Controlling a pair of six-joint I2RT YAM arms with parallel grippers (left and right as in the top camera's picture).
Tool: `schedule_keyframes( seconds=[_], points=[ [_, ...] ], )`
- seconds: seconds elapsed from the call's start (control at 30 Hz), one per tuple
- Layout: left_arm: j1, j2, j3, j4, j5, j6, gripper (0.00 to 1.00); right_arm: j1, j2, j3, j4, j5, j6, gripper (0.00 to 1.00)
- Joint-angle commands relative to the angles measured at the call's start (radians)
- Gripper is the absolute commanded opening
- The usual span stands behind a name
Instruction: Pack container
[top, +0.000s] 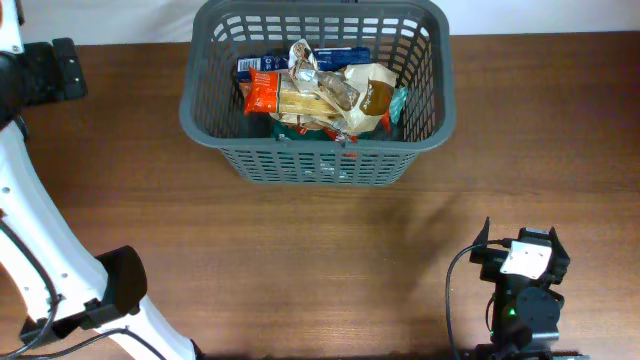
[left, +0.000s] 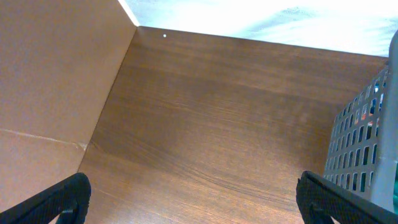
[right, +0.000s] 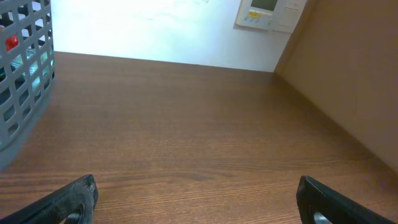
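Note:
The dark grey slotted basket (top: 212, 128) stands at the back middle of the wooden table. It holds several snack packets (top: 315, 95), among them orange, blue and clear ones. My left gripper (left: 196, 200) is open and empty over bare table, with the basket wall (left: 367, 155) at its right. My right gripper (right: 199, 200) is open and empty over bare table, with the basket's corner (right: 25, 74) at its far left. In the overhead view my right gripper (top: 520, 242) is at the front right, well away from the basket.
The white left arm (top: 30, 230) runs along the table's left side. A brown board wall (left: 50, 87) bounds the left, and another (right: 354, 74) bounds the right. A white wall with a control panel (right: 268, 14) lies behind.

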Motion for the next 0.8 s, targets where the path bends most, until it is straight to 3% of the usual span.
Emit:
schedule_keyframes(
  seconds=[0.0,0.47,0.7,0.77],
  points=[
    [0.004,-0.008,0.003,0.000,0.006,-0.013,0.99,0.002,-0.013,-0.013,0.007,-0.002,0.014,0.99],
    [0.004,-0.035,-0.031,0.000,0.006,-0.013,0.99,0.002,-0.013,-0.013,0.007,-0.002,0.014,0.99],
    [-0.028,-0.311,-0.453,0.007,0.006,-0.012,0.99,0.002,-0.013,-0.013,0.007,-0.002,0.014,0.99],
    [-0.050,-0.406,-0.612,0.090,-0.016,-0.003,0.99,0.002,-0.013,-0.013,0.007,-0.002,0.014,0.99]
  ],
)
